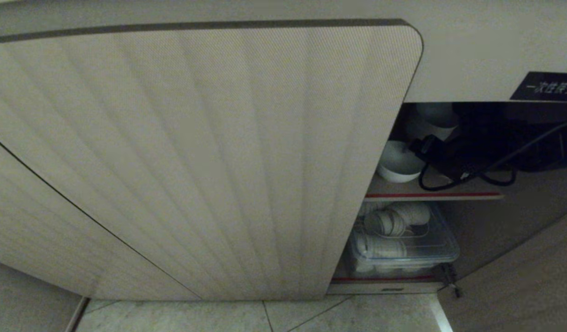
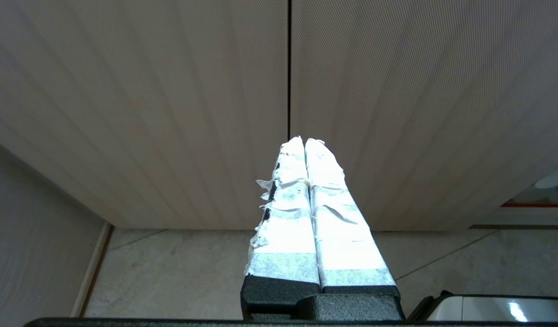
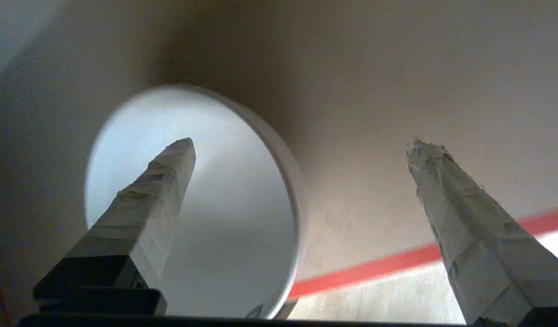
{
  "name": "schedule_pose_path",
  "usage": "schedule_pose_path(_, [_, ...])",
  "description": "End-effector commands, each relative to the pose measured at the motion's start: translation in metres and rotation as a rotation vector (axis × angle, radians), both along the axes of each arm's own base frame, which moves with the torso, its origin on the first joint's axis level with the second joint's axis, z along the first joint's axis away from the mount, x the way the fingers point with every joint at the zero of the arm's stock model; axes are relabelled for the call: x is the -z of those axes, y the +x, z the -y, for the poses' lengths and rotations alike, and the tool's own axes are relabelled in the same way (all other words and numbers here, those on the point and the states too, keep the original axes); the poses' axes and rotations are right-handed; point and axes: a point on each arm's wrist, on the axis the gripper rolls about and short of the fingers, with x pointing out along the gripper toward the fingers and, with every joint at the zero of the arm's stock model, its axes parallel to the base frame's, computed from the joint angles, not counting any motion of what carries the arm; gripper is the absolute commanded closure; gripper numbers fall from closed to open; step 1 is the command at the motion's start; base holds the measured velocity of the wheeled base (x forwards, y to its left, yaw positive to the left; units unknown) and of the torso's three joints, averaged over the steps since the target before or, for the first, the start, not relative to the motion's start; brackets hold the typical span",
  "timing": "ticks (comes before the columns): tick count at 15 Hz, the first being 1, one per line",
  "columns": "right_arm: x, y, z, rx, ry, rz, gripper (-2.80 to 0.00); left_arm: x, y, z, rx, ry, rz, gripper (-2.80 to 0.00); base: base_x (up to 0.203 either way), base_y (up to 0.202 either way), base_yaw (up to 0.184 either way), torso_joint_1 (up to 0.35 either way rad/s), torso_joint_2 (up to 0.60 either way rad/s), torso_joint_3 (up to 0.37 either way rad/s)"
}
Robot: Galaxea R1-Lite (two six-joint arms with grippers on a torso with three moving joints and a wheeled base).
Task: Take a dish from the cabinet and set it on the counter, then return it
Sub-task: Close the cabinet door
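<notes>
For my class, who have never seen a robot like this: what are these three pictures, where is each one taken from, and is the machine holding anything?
This is a two-armed robot in front of a low cabinet. The head view looks down at the ribbed door and the open gap beside it, where the right arm reaches onto the red-edged shelf next to a white bowl. A clear box sits below.

The other two cameras sit on the wrists. The right gripper is open, one finger over the bowl, gripping nothing. The left gripper is shut and empty, parked facing the closed doors.
</notes>
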Motion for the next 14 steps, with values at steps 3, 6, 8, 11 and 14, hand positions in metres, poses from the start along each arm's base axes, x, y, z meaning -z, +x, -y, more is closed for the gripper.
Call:
schedule_pose_path(3, [-0.001,-0.008,0.002,-0.009,-0.095,0.096,-2.8,0.0,0.0,0.0,-0.001,0.0,0.0,0.0,0.0,0.0,0.0,0.0,0.0,0.0])
schedule_pose_path(6, [-0.001,-0.011,0.001,-0.004,-0.167,0.214,-2.8,0.0,0.0,0.0,-0.001,0.0,0.0,0.0,0.0,0.0,0.0,0.0,0.0,0.0])
schedule_pose_path(8, [0.004,-0.016,0.002,-0.009,-0.206,0.229,-2.8,0.0,0.0,0.0,-0.001,0.0,0.0,0.0,0.0,0.0,0.0,0.0,0.0,0.0])
schedule_pose_path(11, [0.005,-0.02,0.003,0.009,-0.221,0.259,-2.8,0.0,0.0,0.0,-0.001,0.0,0.0,0.0,0.0,0.0,0.0,0.0,0.0,0.0])
schedule_pose_path(14, [0.005,-0.022,0.003,0.015,-0.238,0.271,-2.8,0.0,0.0,0.0,-0.001,0.0,0.0,0.0,0.0,0.0,0.0,0.0,0.0,0.0])
